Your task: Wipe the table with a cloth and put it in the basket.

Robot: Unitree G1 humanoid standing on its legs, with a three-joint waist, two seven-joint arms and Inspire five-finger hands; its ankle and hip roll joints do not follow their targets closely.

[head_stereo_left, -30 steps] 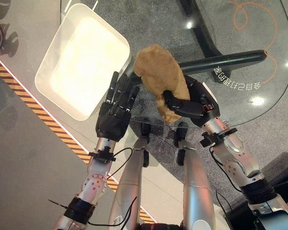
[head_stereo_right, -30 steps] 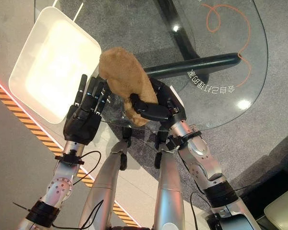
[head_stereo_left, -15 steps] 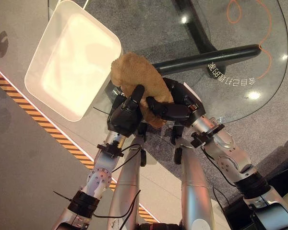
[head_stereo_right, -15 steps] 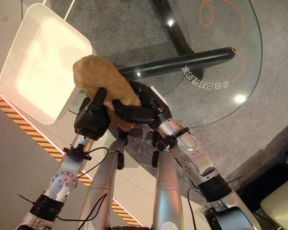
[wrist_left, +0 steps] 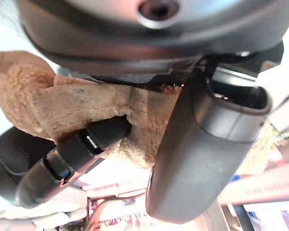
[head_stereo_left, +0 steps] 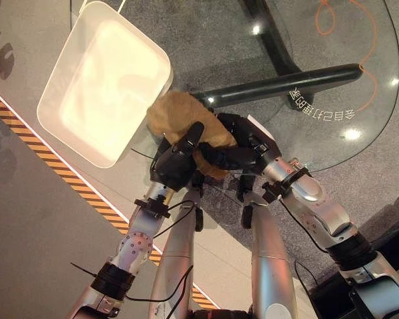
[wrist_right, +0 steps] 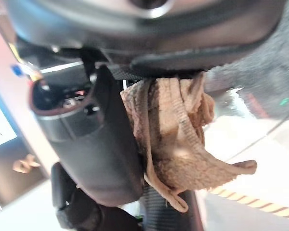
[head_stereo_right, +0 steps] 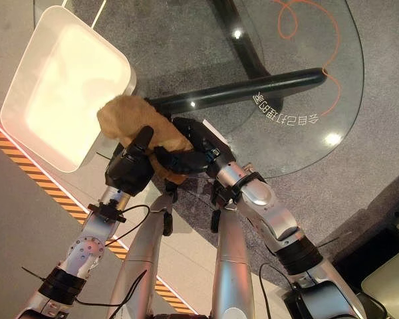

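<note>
A tan fluffy cloth (head_stereo_left: 183,121) is bunched up between both hands, at the near-left edge of the round glass table (head_stereo_left: 319,86). My left hand (head_stereo_left: 173,161) is open around it from below, thumb pressed against the pile. My right hand (head_stereo_left: 245,144) grips it from the right with curled fingers. In the left wrist view the cloth (wrist_left: 31,98) lies behind the thumb (wrist_left: 207,144). In the right wrist view folds of the cloth (wrist_right: 178,139) hang past the thumb (wrist_right: 91,144). The white basket (head_stereo_left: 100,80) stands just left of the cloth, with nothing in it.
The table's dark legs (head_stereo_left: 286,83) show through the glass, and an orange line is printed on it at the far right. An orange-and-black hazard stripe (head_stereo_left: 26,143) runs across the grey floor left of the basket.
One second ago my left hand was open beside the cloth; it has since moved in around it, still open. My right hand and the cloth have shifted left, towards the basket's near corner.
</note>
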